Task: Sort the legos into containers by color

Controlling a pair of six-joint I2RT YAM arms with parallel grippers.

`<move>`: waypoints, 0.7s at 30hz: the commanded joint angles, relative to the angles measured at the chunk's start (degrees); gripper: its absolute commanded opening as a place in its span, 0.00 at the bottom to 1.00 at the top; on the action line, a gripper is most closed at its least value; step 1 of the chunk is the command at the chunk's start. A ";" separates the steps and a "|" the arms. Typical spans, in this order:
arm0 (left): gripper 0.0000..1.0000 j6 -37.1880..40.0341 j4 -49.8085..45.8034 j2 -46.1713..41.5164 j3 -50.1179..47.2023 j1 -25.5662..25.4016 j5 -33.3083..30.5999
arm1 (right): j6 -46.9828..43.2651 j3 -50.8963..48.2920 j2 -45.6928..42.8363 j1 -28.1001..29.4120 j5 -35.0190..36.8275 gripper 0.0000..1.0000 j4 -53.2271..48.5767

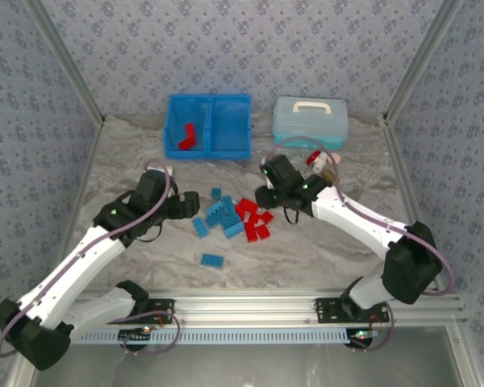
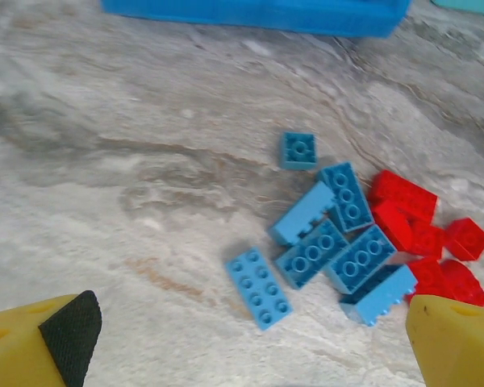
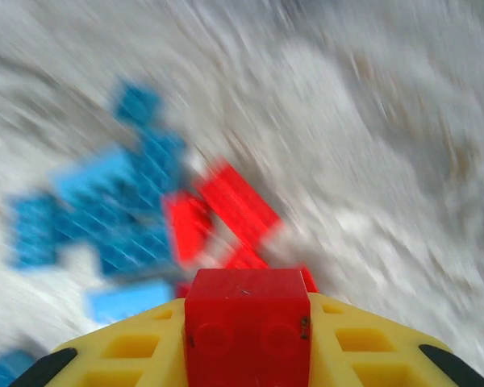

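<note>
Right gripper (image 3: 246, 367) clamps a red lego (image 3: 246, 318) above the pile (image 1: 235, 216); left gripper (image 2: 254, 347) has fingers spread wide. Small bottle (image 1: 315, 159) and pale blue case (image 1: 310, 121) stand close behind.

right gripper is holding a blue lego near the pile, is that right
No. The lego in the right gripper is red, not blue; the right wrist view shows it. It is held near the pile.

Both arms stretched inward, left hand (image 1: 189, 206) spread open, right hand (image 1: 264, 196) clamped on red lego (image 3: 246, 322)
</note>
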 commanded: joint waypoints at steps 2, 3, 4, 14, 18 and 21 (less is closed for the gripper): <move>0.99 -4.28 -7.02 -6.80 3.19 0.02 -10.77 | 0.76 12.15 8.50 3.56 1.56 0.34 4.78; 0.99 -4.80 -7.67 -8.20 3.03 0.07 -11.85 | 0.10 15.81 12.13 4.19 1.61 0.34 5.54; 0.99 -5.16 -8.31 -9.30 2.89 0.12 -12.62 | -0.62 20.32 15.65 4.55 1.54 0.34 6.16; 0.99 -5.33 -11.45 -12.09 1.41 0.64 -12.34 | -8.78 68.98 55.43 3.86 3.56 0.36 4.15; 0.99 -4.78 -11.01 -12.78 0.90 0.68 -11.91 | -10.59 89.79 70.20 2.92 4.98 0.36 0.71; 0.99 -4.15 -10.33 -13.27 0.17 0.85 -12.10 | -10.99 87.21 71.76 2.24 4.68 0.36 7.45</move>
